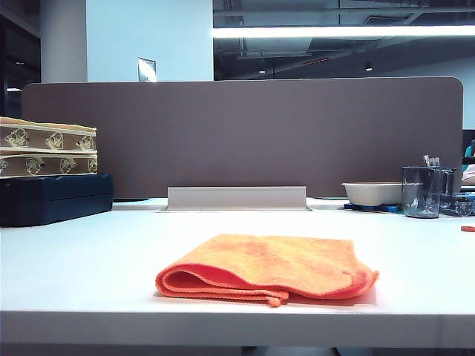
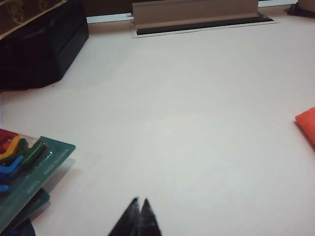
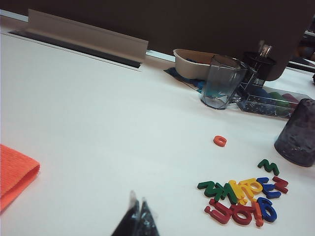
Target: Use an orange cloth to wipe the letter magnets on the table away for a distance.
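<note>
- Cloth first: your orange cloth (image 1: 267, 267) lies folded on the table (image 1: 82, 259), near its front edge and about mid-width in the exterior view, with nothing gripping it.
- Your left gripper (image 2: 138, 209) shows only in its own wrist view, fingertips pressed together and empty, hovering over bare table. A corner of the orange cloth sits well off to one side of it, and a green packaging card (image 2: 30, 177) with coloured pieces lies to the other side.
- Your right gripper (image 3: 138, 209) is likewise closed with nothing between the tips, over bare table.
- From the right wrist view you can see the letter magnets (image 3: 243, 196) clustered flat on the table, apart from the cloth edge, the gripper between them.
- One orange ring-shaped magnet (image 3: 220, 141) lies alone, away from the cluster, nearer the clear tumbler (image 3: 222, 82).
- Neither arm appears in the exterior view.
</note>
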Tool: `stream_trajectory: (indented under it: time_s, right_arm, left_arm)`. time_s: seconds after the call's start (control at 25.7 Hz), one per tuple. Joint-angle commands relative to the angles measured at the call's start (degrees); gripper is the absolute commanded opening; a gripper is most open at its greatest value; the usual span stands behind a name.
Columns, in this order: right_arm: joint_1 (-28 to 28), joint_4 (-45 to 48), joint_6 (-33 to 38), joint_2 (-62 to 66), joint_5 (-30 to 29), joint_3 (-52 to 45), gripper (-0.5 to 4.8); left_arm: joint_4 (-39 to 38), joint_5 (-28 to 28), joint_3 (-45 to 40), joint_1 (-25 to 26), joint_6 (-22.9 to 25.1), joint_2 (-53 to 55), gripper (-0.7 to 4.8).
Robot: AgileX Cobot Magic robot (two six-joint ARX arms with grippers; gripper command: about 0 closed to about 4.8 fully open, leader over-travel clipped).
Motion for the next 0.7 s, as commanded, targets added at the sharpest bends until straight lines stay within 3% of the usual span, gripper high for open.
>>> stream_trajectory:
  time_s: [0.04,0.31,0.7]
  right_arm:
    - [-1.5,0.6,0.2,-0.2,0.0,-0.4,-0.04]
    - [-7.4,0.8,0.2,-0.2,-1.6,-0.4,-0.04]
    - [-18.7,8.1,0.2,-0.2,-18.3,-0.4,-0.04]
  left_arm:
    - [-0.5,0.0,-0.1,0.0,-0.2,0.0,-0.05]
    - [-0.5,0.0,-0.1,0.0,-0.2,0.0,-0.05]
    - [-0.5,0.0,-0.1,0.0,-0.2,0.0,-0.05]
